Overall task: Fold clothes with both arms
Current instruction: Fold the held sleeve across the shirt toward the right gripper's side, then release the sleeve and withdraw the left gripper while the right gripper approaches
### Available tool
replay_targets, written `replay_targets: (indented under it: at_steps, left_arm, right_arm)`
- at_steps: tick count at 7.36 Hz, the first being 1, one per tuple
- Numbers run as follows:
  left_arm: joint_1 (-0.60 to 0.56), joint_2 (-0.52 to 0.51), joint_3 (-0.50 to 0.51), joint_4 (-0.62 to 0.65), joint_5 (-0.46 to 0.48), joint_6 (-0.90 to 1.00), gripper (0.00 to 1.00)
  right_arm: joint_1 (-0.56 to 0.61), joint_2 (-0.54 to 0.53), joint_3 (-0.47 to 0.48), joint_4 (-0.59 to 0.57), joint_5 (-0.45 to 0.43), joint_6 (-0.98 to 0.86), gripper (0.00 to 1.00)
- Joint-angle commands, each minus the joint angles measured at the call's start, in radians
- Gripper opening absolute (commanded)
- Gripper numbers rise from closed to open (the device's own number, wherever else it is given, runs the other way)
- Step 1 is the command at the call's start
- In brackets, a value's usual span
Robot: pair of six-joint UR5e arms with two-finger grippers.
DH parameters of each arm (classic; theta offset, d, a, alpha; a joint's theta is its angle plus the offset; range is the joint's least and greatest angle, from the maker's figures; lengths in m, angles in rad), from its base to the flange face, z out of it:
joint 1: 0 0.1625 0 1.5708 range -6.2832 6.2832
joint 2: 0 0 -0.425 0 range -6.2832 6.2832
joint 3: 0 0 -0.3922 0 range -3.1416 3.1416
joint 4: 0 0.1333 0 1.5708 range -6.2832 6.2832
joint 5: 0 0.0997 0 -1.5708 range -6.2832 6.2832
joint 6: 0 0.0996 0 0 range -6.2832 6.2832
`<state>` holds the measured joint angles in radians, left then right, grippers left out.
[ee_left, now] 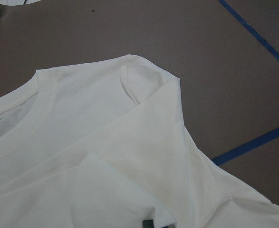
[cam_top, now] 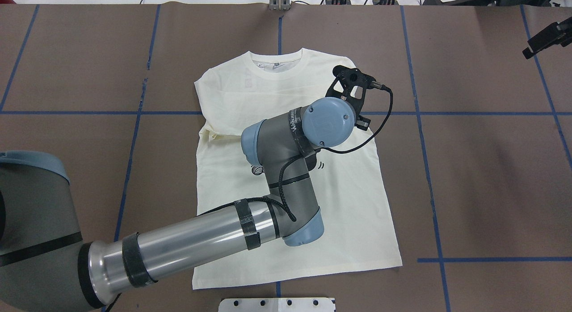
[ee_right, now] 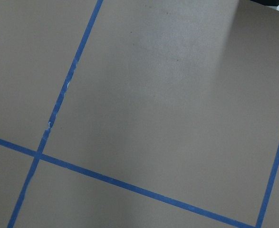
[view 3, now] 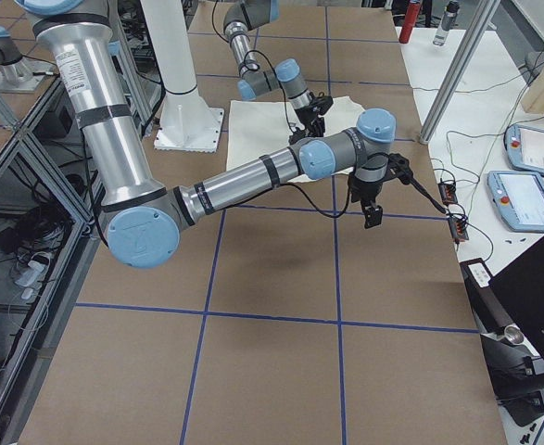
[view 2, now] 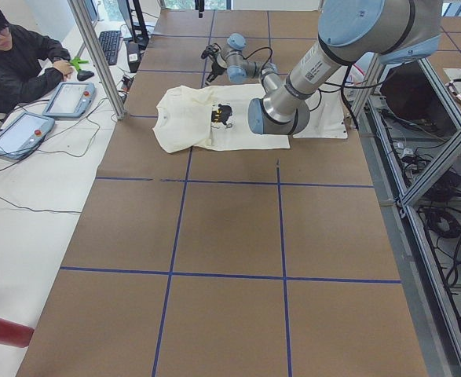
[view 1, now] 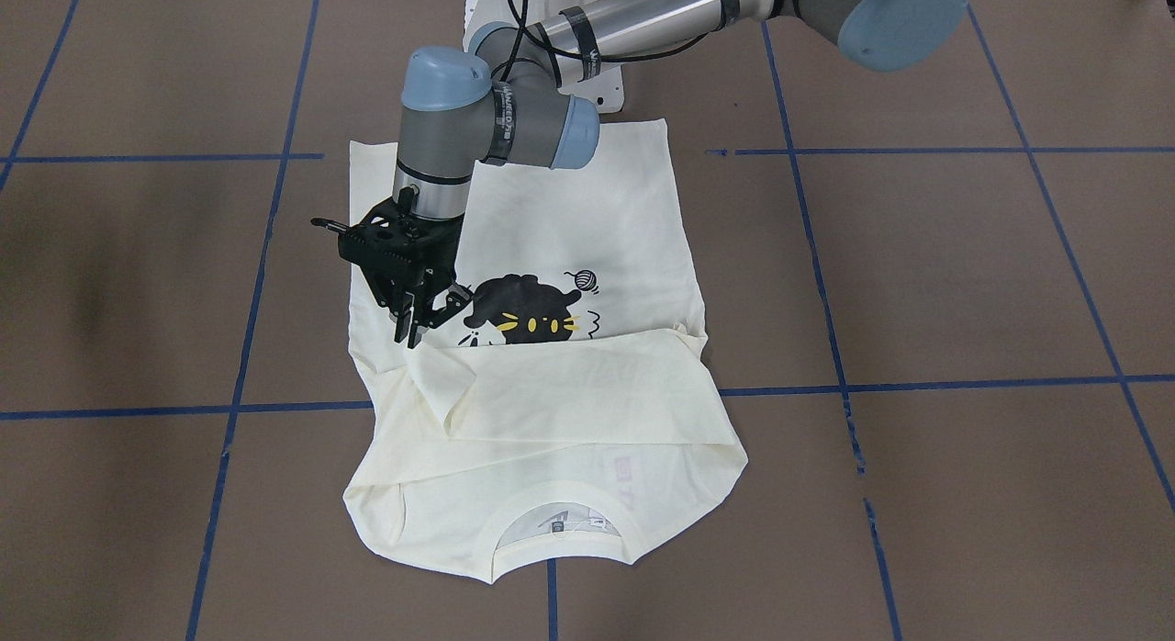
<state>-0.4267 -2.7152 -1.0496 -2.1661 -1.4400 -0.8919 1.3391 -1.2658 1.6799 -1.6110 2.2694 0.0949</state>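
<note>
The cream-white T-shirt (view 1: 569,228) lies flat on the brown table, collar (view 1: 562,522) away from the robot, hem toward it. Both sleeves are folded across the chest and cover the lower part of the black cat print (view 1: 528,315). My left gripper (view 1: 424,321) hangs just above the shirt beside the print, over a folded sleeve, jaws nearly shut and empty. The left wrist view shows the collar and shoulder (ee_left: 129,123). My right gripper (cam_top: 546,37) is far off to the side over bare table (ee_right: 177,95); I cannot tell whether it is open or shut.
The white pedestal base (cam_top: 277,304) stands at the robot's edge by the hem. Blue tape lines (view 1: 918,384) grid the brown table. An operator (view 2: 14,59) sits at a side desk with tablets (view 3: 529,148).
</note>
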Motion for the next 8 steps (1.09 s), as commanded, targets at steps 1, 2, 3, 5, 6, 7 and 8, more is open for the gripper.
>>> replay_targets:
  at_steps: [1,2,3,5,6,7,8]
  left_arm:
    - [-0.004,0.015,-0.029,-0.075,-0.022,-0.093,1.00]
    - [-0.070,0.050,-0.077,-0.055,-0.162,-0.087,1.00]
    - [-0.143,0.092,-0.120,-0.016,-0.344,-0.021,1.00]
    - [-0.228,0.216,-0.293,0.186,-0.381,0.097,1.00]
    - [-0.268,0.291,-0.394,0.278,-0.381,0.219,1.00]
    - [-0.309,0.393,-0.514,0.290,-0.384,0.331,1.00]
    - [-0.342,0.520,-0.621,0.290,-0.385,0.344,1.00]
  right_arm:
    - [-0.001,0.003,0.012,0.003,0.004,0.000,1.00]
    - [-0.012,0.016,0.018,0.012,0.007,-0.001,1.00]
    - [-0.035,0.029,0.011,0.093,0.005,0.023,1.00]
    - [-0.128,0.081,0.018,0.147,-0.004,0.229,1.00]
    - [-0.176,0.115,0.018,0.148,-0.017,0.317,1.00]
    - [-0.254,0.161,0.018,0.145,-0.110,0.427,1.00]
    - [-0.323,0.201,0.017,0.140,-0.189,0.518,1.00]
